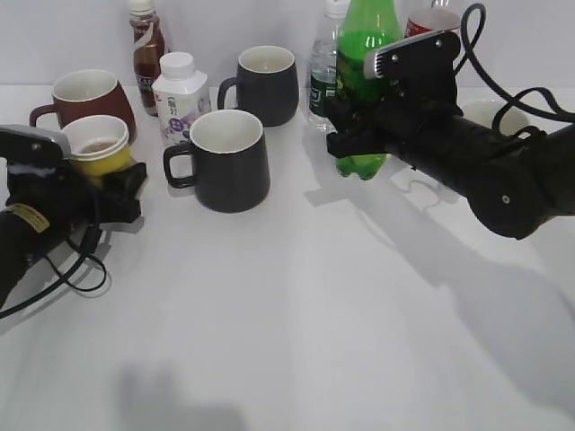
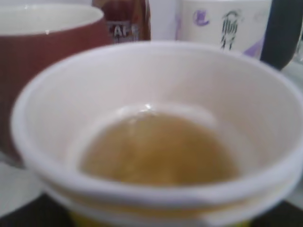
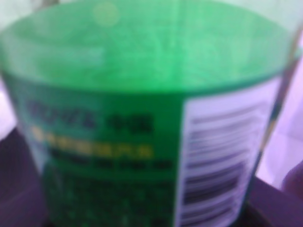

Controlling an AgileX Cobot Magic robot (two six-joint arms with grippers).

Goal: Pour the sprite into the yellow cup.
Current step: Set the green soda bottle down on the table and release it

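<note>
The yellow cup [image 2: 156, 142] fills the left wrist view: tapered paper, rolled white rim, white inner wall, with a shallow pool of pale amber liquid at the bottom. In the exterior view it sits at the left edge of the white surface [image 1: 296, 323], between the opening fingers of the left end effector [image 1: 112, 180], directly in front of a dark-red handled mug [image 1: 85, 101].

The sprite [image 1: 364, 81], a translucent green plastic bottle, is held upright in the closed right end effector [image 1: 355, 135], its lobed base clear of the surface. The right wrist view shows its label at close range: green ground, a yellow band, a white panel with a black barcode, and blurred text that cannot be read.

Two dark glazed mugs with pale interiors stand near the middle, one nearer [image 1: 225, 160] and one behind [image 1: 265, 83]; their contents cannot be seen. Between them and the red mug stands a small white bottle [image 1: 180, 97] with a white cap and purple print. A brown bottle [image 1: 146, 45] stands behind it, and "AF" is legible on it in the left wrist view. A clear bottle [image 1: 322, 76] stands just beside the sprite.
</note>
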